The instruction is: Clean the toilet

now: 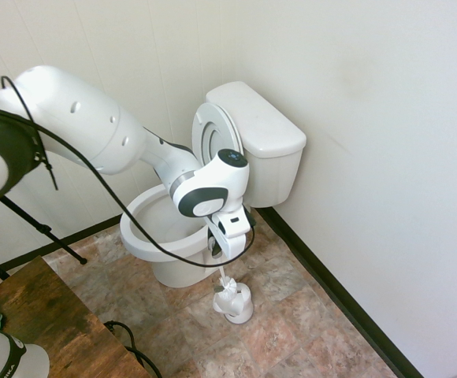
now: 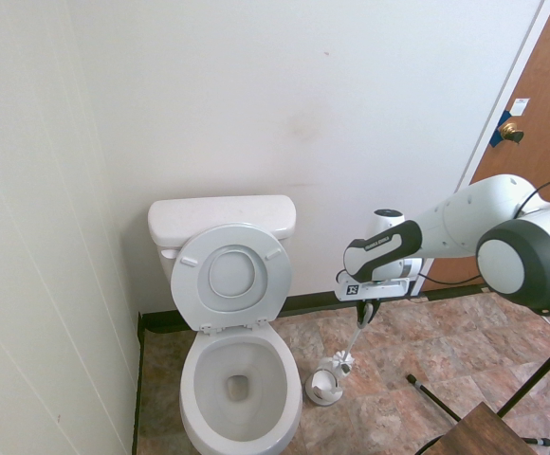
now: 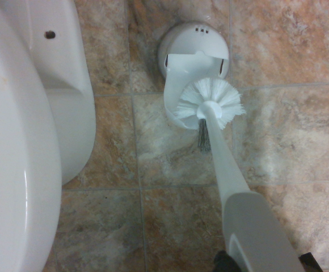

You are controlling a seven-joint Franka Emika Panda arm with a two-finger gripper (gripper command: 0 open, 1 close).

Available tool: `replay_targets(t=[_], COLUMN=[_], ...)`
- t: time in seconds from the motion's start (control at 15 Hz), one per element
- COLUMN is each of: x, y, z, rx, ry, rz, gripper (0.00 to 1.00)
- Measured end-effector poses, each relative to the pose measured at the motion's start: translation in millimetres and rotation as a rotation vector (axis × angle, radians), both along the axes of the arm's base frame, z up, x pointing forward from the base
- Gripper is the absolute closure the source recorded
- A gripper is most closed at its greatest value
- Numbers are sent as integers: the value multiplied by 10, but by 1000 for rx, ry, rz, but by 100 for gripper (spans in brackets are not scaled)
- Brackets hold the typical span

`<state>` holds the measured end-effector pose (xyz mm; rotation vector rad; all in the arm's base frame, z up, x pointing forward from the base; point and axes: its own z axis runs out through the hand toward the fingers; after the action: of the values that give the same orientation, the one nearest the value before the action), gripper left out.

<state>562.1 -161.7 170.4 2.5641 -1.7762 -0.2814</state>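
Wrist view looks straight down the brush (image 3: 211,102), its white bristle head hanging just over the open mouth of the holder (image 3: 194,59), which stands on the tiled floor (image 3: 289,147) just beside the base of the toilet (image 3: 22,141). Both exterior views agree: the gripper (image 2: 368,311) points down at the floor beside the bowl, and the thin handle runs from it on a slight slant to the holder below. That placing reads as a moment at the holder itself, with the head either about to seat in it or just clear of it; which of the two cannot be told from these pictures. Whether the bristles touch the holder's rim is also too close to call. The fingers are drawn in narrow, clamped on the top of the handle, so the brush hangs from them instead of resting on anything. The toilet stands against the back wall with its seat and lid tipped up against the tank, which leaves the bowl open for scrubbing. A wooden tabletop (image 1: 47,315) shows at the near corner, well apart from all this.
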Motion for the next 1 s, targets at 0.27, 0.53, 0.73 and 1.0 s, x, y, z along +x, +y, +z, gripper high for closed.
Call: replay_targets(t=[0.27,0.53,0.73,1.0], x=[264,478,626,769], y=[-110,-294,-363,-436], z=[-479,-942,-1315,-1770], rx=[24,46,76,106], ry=[37,70,128,200], rz=[-32,-62,-63,-56], gripper=[100,100,100,100])
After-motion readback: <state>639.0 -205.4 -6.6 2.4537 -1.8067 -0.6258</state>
